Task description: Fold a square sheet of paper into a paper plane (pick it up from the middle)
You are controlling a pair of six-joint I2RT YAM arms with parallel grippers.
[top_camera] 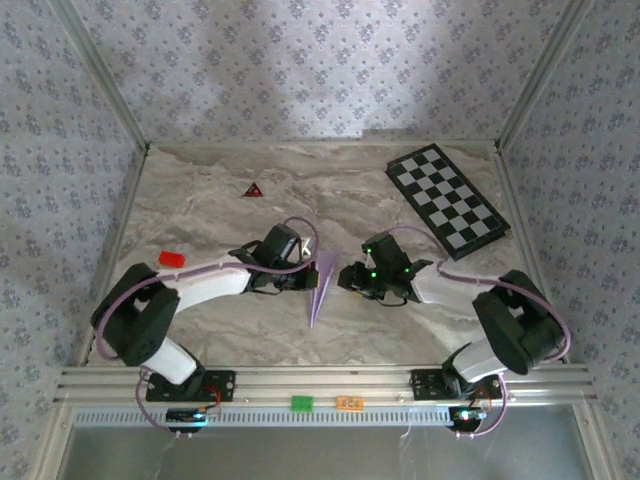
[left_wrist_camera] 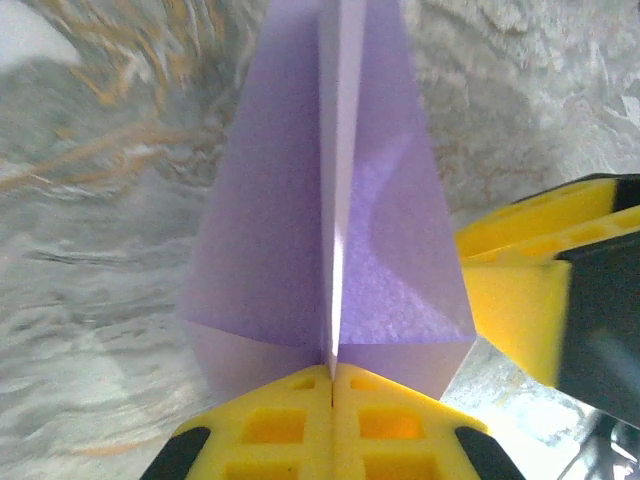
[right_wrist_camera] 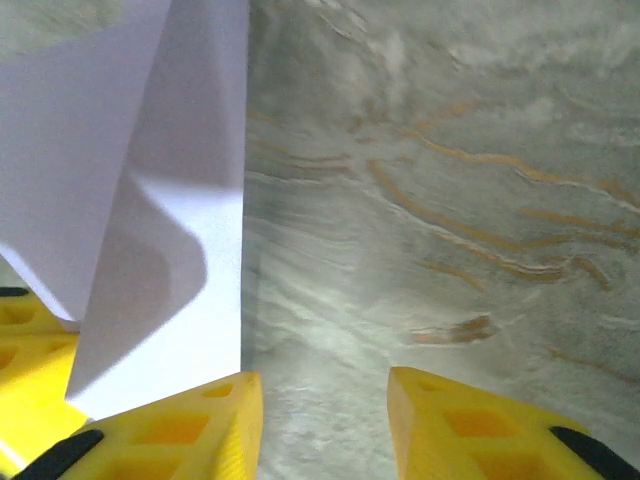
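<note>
The square sheet of paper stands folded as a narrow pale lilac paper plane [top_camera: 322,288] at mid-table, its point toward the near edge. My left gripper [top_camera: 306,277] is on its left side. In the left wrist view the yellow jaws [left_wrist_camera: 333,378] are pressed together on the centre crease of the plane [left_wrist_camera: 300,230], wings spread to both sides. My right gripper [top_camera: 346,278] sits just right of the plane. Its yellow fingers [right_wrist_camera: 325,425] stand apart over bare marble, with the paper's edge [right_wrist_camera: 160,200] beside the left finger.
A black-and-white checkered board [top_camera: 447,200] lies at the back right. A small dark red triangle [top_camera: 254,190] sits at the back, left of centre, and a red block [top_camera: 171,258] by the left arm. Patterned walls close three sides of the marble table [top_camera: 400,330].
</note>
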